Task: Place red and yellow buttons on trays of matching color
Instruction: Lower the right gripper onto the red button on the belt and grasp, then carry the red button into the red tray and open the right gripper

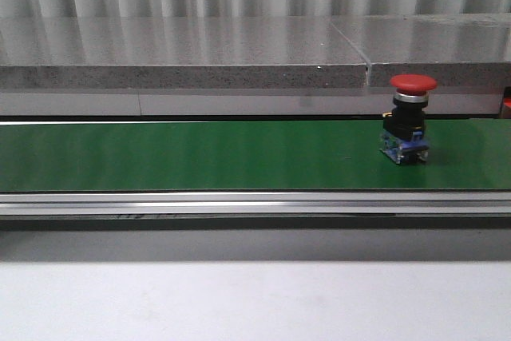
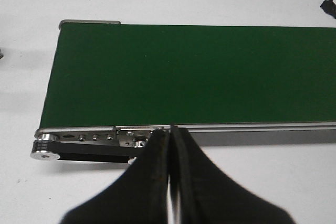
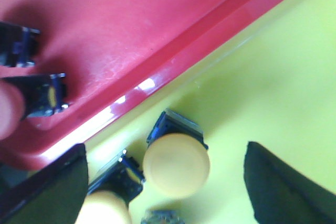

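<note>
**Red button waits on the belt while the right gripper hangs over the trays**

A red mushroom-head push button [image 1: 409, 117] stands upright on the green conveyor belt [image 1: 200, 156], toward its right end in the front view, with neither arm near it. If the belt runs, the button could be carried out of reach before an arm arrives; tall and top-heavy as it looks, it might also topple under an off-centre approach.

The right gripper [image 3: 168, 182] is spread wide over the yellow tray [image 3: 273, 77], its fingers either side of a yellow push button [image 3: 176, 163] without touching it. Closing here would lift a button that is already sorted, and a careless sideways withdrawal could knock it over.

The left gripper [image 2: 170, 182] is pressed shut with nothing between its fingers, hovering near the belt's roller end [image 2: 44, 148].

The yellow tray holds that button plus a second yellow button [image 3: 105, 208] just beside it (a third object at the frame edge is too cropped to name). The adjoining red tray [image 3: 105, 35] holds a red button [image 3: 10, 108] and another dark button body [image 3: 18, 45].
</note>
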You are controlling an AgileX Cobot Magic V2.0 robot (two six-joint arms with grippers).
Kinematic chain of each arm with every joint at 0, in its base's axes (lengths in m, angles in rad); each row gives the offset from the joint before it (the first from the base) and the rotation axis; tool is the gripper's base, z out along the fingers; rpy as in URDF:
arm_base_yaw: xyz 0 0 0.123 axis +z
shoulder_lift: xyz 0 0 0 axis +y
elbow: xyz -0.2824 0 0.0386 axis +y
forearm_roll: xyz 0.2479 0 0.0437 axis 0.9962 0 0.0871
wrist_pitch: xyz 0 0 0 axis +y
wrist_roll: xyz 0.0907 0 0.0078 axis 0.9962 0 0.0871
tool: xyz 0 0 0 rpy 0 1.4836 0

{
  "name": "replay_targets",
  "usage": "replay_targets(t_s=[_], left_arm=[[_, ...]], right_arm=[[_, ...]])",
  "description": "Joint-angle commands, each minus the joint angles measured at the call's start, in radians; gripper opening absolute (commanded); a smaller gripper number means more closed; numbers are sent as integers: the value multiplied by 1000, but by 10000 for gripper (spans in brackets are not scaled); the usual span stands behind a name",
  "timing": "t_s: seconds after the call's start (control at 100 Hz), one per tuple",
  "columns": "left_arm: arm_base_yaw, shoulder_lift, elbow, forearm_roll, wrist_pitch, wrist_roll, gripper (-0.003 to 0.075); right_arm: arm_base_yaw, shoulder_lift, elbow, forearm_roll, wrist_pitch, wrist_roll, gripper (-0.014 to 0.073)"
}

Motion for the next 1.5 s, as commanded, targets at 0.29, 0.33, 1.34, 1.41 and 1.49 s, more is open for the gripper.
replay_targets(t_s=[0.29,0.33,1.34,1.41,1.49], left_arm=[[-5,2,-25,-15,-61,0,-20],[-5,2,-25,-15,-61,0,-20],[-5,2,-25,-15,-61,0,-20],[-5,2,-25,-15,-61,0,-20],[-5,2,-25,-15,-61,0,-20]], right_arm=[[138,-256,-24,-10,123,-89,602],[169,-270,-23,-10,132,-91,602],[615,-247,-22,144,214,-310,602],[615,-231,-22,143,218,-319,602],[615,-205,-22,140,229,-323,602]])
